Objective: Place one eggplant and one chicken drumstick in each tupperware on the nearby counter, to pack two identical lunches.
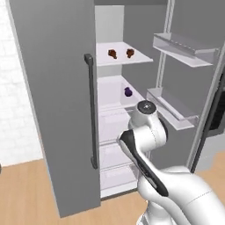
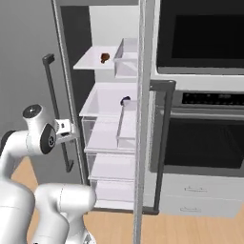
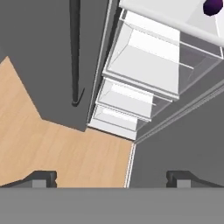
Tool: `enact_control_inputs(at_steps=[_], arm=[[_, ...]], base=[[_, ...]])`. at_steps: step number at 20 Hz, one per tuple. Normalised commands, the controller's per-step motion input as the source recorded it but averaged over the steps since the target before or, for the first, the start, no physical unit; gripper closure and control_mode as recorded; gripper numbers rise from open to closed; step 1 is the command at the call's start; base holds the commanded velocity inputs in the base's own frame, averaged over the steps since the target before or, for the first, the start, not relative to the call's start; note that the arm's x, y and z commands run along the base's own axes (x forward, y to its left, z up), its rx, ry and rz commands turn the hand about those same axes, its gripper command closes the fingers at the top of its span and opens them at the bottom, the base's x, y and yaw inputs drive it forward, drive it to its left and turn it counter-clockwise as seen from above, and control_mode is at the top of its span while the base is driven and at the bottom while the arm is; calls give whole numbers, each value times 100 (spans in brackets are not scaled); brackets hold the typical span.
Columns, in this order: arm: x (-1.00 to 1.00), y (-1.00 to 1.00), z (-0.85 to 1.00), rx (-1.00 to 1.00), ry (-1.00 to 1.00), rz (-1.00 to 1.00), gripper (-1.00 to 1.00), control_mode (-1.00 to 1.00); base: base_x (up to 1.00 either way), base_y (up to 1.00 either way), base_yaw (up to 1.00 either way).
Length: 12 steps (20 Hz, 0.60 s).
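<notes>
The fridge stands open. Two brown chicken drumsticks point(image 1: 113, 53) point(image 1: 130, 52) lie on its upper shelf; one drumstick point(image 2: 104, 57) shows in the right base view. A small purple eggplant point(image 1: 128, 92) point(image 2: 125, 100) point(image 3: 213, 6) sits on the middle shelf. My gripper point(image 3: 111, 179) is open with nothing between its fingertips point(image 3: 43, 178). It hangs in front of the fridge, above the level of the eggplant's shelf and short of it, pointing down past the drawers at the floor. The tupperware and the counter are out of view.
The grey left fridge door with its dark bar handle point(image 1: 91, 110) stands close on my left. The right door's shelves point(image 1: 184, 48) jut out on the right. Clear drawers point(image 1: 114, 127) fill the lower fridge. A black wall oven point(image 2: 205, 38) is to the right.
</notes>
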Motion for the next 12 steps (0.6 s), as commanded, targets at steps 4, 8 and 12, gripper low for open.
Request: enact_control_inputs(at_steps=[4,8,12], arm=[[0,0,0,0,0,0,-100,100],[0,0,0,0,0,0,-100,100],[0,0,0,0,0,0,-100,100]], base=[[62,1,-44],[24,56,-28],[36,23,-11]])
